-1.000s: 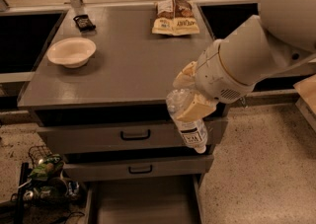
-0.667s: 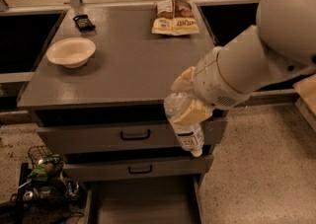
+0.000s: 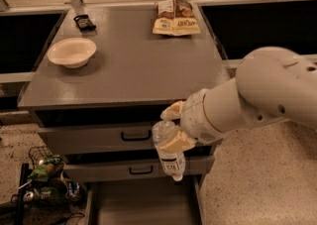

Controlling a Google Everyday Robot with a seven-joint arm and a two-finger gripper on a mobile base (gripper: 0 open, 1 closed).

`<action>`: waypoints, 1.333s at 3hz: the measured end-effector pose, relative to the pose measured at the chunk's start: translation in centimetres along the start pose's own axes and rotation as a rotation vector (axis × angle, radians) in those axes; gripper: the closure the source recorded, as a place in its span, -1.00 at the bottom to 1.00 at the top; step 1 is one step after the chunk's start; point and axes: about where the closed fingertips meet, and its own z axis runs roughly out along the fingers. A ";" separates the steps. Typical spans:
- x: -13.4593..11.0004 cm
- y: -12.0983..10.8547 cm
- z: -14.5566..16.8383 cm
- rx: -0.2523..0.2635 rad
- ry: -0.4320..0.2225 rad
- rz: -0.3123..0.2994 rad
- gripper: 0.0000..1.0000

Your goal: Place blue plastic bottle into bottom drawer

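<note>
Grey cabinet (image 3: 133,70) on a speckled stone-look floor (image 3: 252,184), bottle hanging out front

Flat matte top has a round cream bowl (image 3: 72,51), a crinkly tan snack bag (image 3: 176,18) and a small black packet (image 3: 84,22). The gripper (image 3: 171,129) is in front of the two upper drawers (image 3: 99,140), its tan fingers clamped on the blue plastic bottle (image 3: 171,162), which is clear and ribbed, label end pointing down, just above the pulled-out bottom drawer (image 3: 143,204) with its plain smooth grey floor

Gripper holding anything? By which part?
The gripper has its jaws shut on the blue plastic bottle, around its upper half; its labelled lower end hangs above the bottom drawer.
</note>
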 end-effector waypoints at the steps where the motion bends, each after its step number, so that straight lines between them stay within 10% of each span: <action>1: 0.8 1.5 2.9 -0.033 -0.023 0.026 1.00; 4: 1.7 3.6 7.6 -0.066 -0.097 0.067 1.00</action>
